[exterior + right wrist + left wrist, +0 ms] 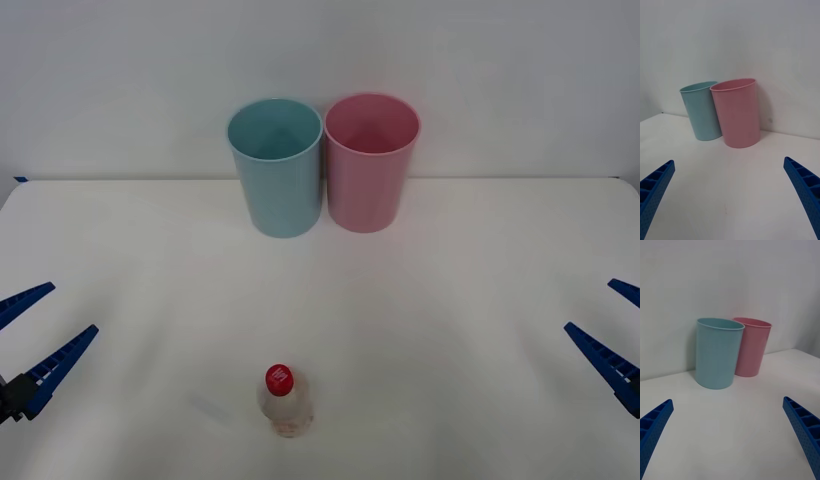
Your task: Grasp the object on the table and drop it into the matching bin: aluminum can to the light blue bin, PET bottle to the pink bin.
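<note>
A small clear PET bottle [284,401] with a red cap stands upright near the front edge of the white table [450,300], a little left of centre. At the back stand the light blue bin [276,168] and, touching it on the right, the pink bin [370,163]; both are upright with nothing visible inside. My left gripper [38,335] is open at the far left edge, well left of the bottle. My right gripper [618,330] is open at the far right edge. The wrist views show both bins ahead: light blue bin [718,353], pink bin [737,112].
A plain white wall rises just behind the bins. Bare tabletop lies between the bottle and the bins and out to both sides. A small dark mark [20,179] sits at the table's far left corner.
</note>
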### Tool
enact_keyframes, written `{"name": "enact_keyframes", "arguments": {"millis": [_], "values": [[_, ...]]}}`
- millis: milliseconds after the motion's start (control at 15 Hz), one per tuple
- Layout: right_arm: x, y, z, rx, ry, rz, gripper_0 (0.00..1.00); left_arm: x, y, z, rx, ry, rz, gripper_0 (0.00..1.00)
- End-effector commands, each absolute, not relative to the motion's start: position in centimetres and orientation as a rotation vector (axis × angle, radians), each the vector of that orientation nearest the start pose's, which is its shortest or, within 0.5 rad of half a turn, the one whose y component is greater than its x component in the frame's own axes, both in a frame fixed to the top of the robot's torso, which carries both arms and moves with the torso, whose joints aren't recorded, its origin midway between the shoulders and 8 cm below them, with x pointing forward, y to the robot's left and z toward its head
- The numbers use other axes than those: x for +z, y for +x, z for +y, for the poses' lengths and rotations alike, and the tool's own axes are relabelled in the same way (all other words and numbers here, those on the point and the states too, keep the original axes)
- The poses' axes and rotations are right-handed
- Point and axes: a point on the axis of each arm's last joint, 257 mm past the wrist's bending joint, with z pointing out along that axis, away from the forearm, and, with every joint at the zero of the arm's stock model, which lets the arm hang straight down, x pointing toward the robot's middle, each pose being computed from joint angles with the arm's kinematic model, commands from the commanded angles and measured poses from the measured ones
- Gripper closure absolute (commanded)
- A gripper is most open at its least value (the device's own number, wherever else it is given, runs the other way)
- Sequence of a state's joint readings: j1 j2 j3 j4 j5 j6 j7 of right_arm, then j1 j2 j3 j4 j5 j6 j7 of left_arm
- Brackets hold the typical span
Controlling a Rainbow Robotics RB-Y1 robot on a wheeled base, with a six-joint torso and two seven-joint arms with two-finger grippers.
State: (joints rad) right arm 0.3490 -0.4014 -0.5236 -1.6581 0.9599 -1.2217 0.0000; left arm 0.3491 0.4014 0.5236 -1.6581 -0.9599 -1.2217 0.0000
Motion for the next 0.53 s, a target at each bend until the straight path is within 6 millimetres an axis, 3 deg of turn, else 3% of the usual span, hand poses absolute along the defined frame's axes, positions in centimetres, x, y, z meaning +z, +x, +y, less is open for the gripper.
{"name": "enact_keyframes", "arguments": {"millis": [67, 333, 533], "values": [[-16.8, 34.3, -32.7, 0.571, -0.458, 1.43, 0.0, -16.9, 34.2, 33.0, -0.567, 0.465, 1.441, 0.0], [-16.2, 34.4, -31.6, 0.591, -0.493, 1.416, 0.0, -16.9, 34.2, 33.0, -0.567, 0.465, 1.441, 0.0], [-17.2, 34.4, -29.9, 0.632, -0.533, 1.435, 0.0, -16.9, 34.2, 33.0, -0.567, 0.465, 1.441, 0.0]]}}
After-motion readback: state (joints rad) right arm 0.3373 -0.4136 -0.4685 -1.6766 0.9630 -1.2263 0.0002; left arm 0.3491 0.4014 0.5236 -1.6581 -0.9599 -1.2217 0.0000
